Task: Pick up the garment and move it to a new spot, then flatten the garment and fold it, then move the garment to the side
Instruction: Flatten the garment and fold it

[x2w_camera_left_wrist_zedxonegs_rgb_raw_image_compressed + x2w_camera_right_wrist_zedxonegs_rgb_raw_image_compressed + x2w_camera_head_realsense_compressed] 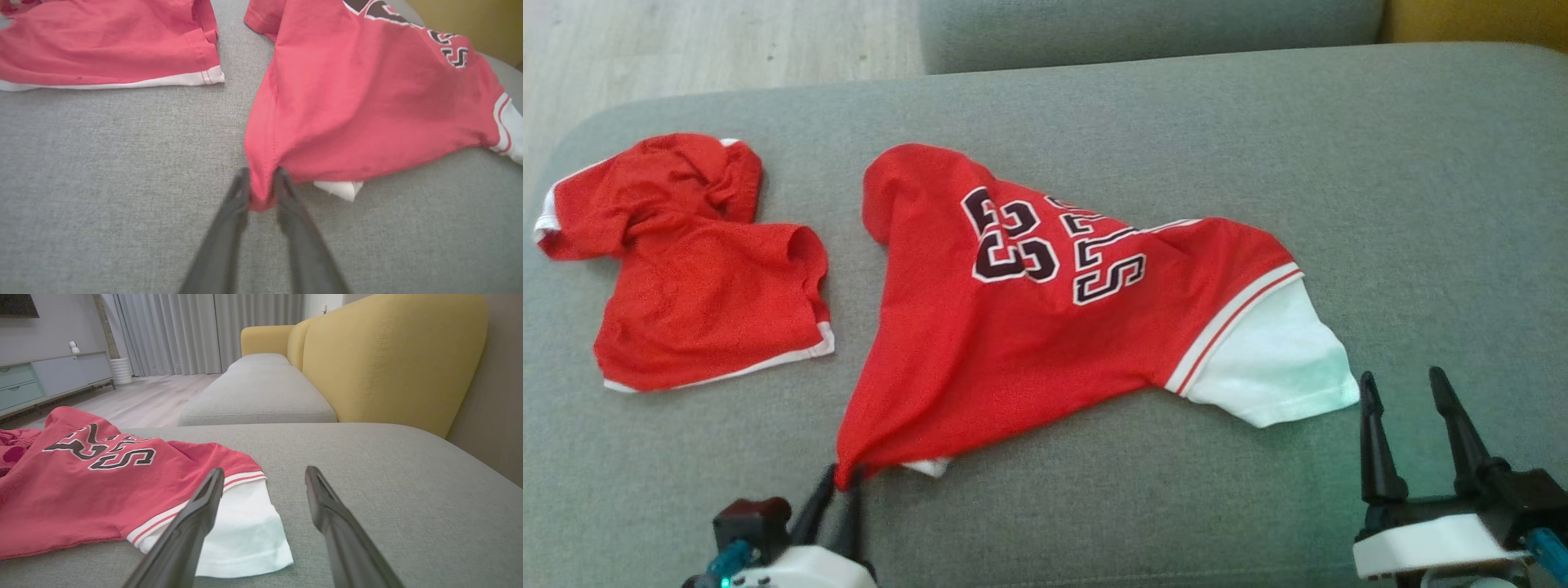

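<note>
Red jersey with white sleeve lies crumpled mid-cushion, lettering creased, partly unreadable. Left pincer is clamped on its near corner; right pincer gapes empty beside the sleeve. Bare grey sofa cushion stretches rightward; a second rumpled red garment lies left.

Home living room, yellow sofa, curtains, sideboard
</note>
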Controlling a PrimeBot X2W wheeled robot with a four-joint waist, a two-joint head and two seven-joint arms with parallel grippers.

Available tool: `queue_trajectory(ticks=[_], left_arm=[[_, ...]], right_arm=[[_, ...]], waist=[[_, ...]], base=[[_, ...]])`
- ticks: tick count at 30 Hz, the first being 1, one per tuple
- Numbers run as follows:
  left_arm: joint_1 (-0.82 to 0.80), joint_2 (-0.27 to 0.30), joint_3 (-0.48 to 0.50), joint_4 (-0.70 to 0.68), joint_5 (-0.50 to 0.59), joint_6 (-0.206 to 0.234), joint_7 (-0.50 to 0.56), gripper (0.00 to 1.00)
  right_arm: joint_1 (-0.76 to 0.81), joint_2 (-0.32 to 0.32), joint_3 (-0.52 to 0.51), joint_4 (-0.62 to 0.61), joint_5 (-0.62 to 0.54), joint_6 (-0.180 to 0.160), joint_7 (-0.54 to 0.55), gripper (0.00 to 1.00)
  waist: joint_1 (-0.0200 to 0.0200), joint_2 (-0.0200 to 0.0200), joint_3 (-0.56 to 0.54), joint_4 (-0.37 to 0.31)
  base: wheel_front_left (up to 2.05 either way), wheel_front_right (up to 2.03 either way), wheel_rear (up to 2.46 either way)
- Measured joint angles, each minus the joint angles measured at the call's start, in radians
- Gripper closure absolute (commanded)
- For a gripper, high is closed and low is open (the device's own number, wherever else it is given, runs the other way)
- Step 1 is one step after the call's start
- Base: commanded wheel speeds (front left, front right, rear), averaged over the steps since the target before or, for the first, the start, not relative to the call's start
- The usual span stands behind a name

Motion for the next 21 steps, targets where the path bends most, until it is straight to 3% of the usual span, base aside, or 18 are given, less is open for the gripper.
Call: queue_trajectory(ticks=[7,13,21], left_arm=[[-0.004,-0.048,0.013,0.031,-0.007,-0.007,-0.093,0.0],[0.023,-0.081,0.06,-0.057,0.069,-0.001,-0.112,0.0],[0.071,-0.137,0.124,-0.134,0.213,-0.076,-0.114,0.0]], right_arm=[[0.0,0.0,0.009,0.006,-0.011,0.0,0.0,0.0],[0.011,0.0,-0.019,-0.002,-0.01,0.0,0.0,0.0],[0.068,0.0,-0.048,-0.011,-0.009,0.0,0.0,0.0]], waist=[[0.0,0.0,-0.021,0.012],[0.0,0.0,-0.053,0.014],[0.0,0.0,-0.105,0.04]], base=[[0.0,0.0,0.0],[0.0,0.0,0.0],[0.0,0.0,0.0]])
